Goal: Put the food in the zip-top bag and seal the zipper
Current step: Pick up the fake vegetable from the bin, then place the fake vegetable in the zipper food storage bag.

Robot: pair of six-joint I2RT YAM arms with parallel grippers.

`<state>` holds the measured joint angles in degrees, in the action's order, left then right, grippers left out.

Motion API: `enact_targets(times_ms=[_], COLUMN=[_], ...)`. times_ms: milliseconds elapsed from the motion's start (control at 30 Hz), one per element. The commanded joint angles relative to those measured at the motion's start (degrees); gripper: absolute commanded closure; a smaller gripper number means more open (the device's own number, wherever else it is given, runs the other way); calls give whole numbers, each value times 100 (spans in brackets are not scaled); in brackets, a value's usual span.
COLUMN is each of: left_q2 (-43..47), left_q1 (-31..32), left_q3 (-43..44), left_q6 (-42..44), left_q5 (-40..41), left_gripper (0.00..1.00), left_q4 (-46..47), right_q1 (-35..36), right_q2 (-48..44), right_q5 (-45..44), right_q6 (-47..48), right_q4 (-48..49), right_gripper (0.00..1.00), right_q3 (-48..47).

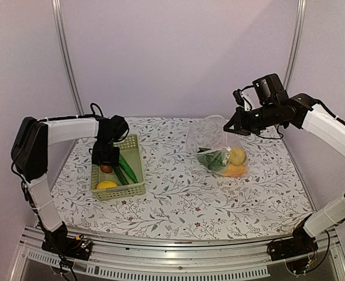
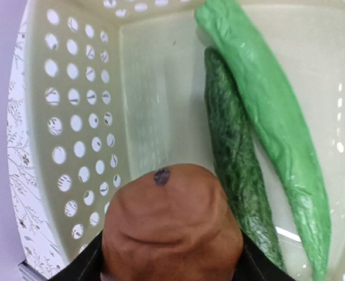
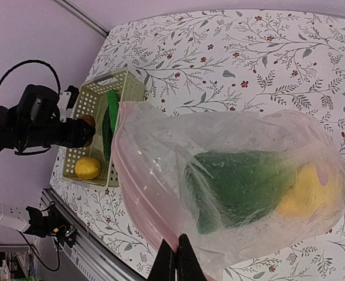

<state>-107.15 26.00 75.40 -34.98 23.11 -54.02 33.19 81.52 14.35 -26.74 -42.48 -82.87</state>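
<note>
The left arm's fingers (image 2: pixel 84 272) reach down into the pale green slotted plastic basket (image 1: pixel 122 192) and flank a reddish-brown toy fruit (image 2: pixel 172 228) by its left wall. They press on it. Beside that piece lie a dark green bumpy toy cucumber (image 2: pixel 236 170) and a long bright green toy vegetable (image 2: pixel 272 117), and a yellow toy lemon (image 1: pixel 106 185) sits at the basket's near end. Well to the right of the basket, on the floral-patterned bench (image 1: pixel 178 199), the large clear crinkly zip-top bag (image 3: pixel 160 152) holds a dark green piece (image 3: pixel 236 187), a second yellow lemon (image 3: pixel 310 193) and an orange piece (image 1: pixel 235 170). The right arm's fingers (image 3: pixel 187 263) are pinched together on the bag's rim, at the pale pink zipper strip (image 3: pixel 122 175).
</note>
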Motion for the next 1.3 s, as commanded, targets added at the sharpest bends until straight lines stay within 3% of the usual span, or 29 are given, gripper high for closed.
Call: enact_targets(times_ms=[0, 133, 267, 433, 700, 933, 1167, 1267], left_q2=[523, 629, 749, 885, 402, -289, -1272, -1610], left_q1=[-61, -3, 333, 1118, 1990, 2456, 2518, 2517], left_q3=[747, 1615, 2250, 2571, 2813, 3274, 4032, 4349], left_q6=[214, 514, 894, 1445, 1505, 1283, 737, 368], left_q5=[-60, -726, -1892, -3304, -4925, -5071, -4961, -4656], left_gripper=[50, 54, 57, 59, 61, 62, 62, 54], left_q4=[-210, -176, 495, 1507, 1938, 1980, 1985, 2022], right_q1=[-49, -49, -47, -47, -49, -49, -49, -49], right_q2=[57, 49, 59, 84, 67, 57, 22, 20], right_q5=[11, 6, 18, 24, 15, 147, 268, 442], right_q6=[72, 73, 81, 68, 20, -46, -81, -77], right_q4=[-58, -59, -74, -99, -129, -188, -367, -481], right_gripper=[100, 100, 100, 100, 100, 100, 100, 100], right_q3=[-128, -117, -145, -209, -265, -273, -423, -444])
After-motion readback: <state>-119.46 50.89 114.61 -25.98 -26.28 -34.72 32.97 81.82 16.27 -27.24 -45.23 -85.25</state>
